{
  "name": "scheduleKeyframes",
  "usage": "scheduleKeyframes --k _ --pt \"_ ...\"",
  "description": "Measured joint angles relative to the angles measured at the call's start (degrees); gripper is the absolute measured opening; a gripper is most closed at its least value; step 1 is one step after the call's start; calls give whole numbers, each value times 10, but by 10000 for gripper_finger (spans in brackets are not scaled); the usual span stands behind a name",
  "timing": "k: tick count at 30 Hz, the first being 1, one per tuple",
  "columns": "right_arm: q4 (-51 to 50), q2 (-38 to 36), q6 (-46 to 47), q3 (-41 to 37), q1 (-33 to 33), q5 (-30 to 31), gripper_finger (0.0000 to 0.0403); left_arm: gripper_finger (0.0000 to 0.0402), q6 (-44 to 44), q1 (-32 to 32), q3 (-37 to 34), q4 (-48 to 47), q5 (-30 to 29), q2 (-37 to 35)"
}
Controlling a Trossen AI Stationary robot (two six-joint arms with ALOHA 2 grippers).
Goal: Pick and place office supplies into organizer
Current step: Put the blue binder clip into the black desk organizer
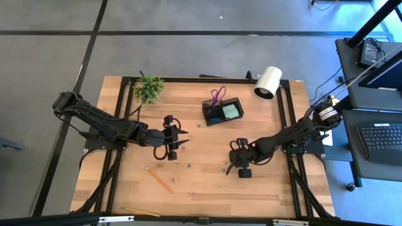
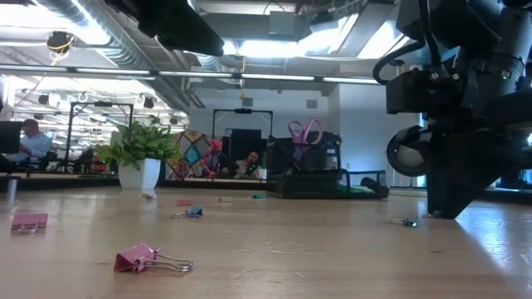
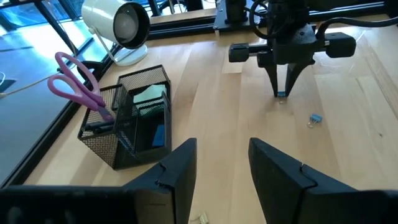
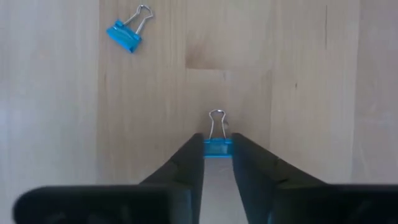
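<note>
The black mesh organizer (image 1: 223,112) stands at the table's far middle, with purple-handled scissors (image 1: 217,95) upright in its taller part and a light-green sticky-note pad (image 1: 231,111) in a compartment. My right gripper (image 4: 217,140) points down at the table to the near right of the organizer and is shut on a small blue binder clip (image 4: 217,148). A second blue binder clip (image 4: 127,34) lies loose nearby. My left gripper (image 1: 185,141) is open and empty over the table's middle left. An orange pencil (image 1: 159,179) and a yellow pencil (image 1: 141,212) lie near the front edge. My right gripper pinches the blue body (image 4: 217,149) of the binder clip between its two fingertips, one on each side. The fingers come from above, pointing down. The clip's wire handle (image 4: 216,123) sticks out past the fingertips, and the clip is at the table's surface.
A potted green plant (image 1: 149,88) stands at the far left and a white cylinder (image 1: 268,82) lies at the far right. Pink binder clips (image 2: 145,259) and another blue clip (image 2: 189,213) lie scattered on the wood. My right gripper also shows in the left wrist view (image 3: 283,93).
</note>
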Motion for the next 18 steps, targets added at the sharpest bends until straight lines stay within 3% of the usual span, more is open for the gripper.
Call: scheduleKeyframes --k 9,18 --pt "-23 -3 14 26 -5 4 63 141 0 0 0 0 0 0" --pt "-107 -54 -63 134 -92 94 62 141 0 0 0 0 0 0"
